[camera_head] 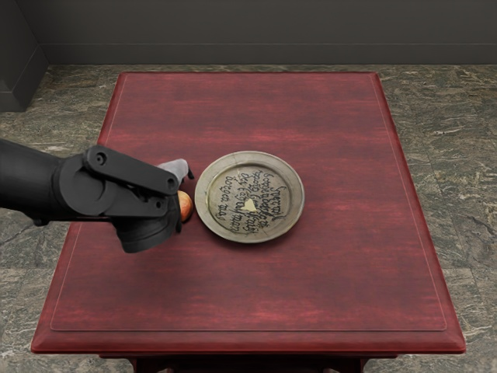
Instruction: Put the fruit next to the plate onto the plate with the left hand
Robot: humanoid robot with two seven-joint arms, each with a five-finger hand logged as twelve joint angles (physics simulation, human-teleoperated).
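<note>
fruit (185, 206) lies just left of the plate (203, 194), half hidden by my left hand (147, 206), set over it to grasp; closed or not, i cannot tell.

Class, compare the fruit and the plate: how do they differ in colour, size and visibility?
The fruit is orange-red; the plate is grey-green with writing. The fruit is far smaller than the plate. The left hand hides most of the fruit; the plate shows whole. Shared: both are close together over the red table.
</note>
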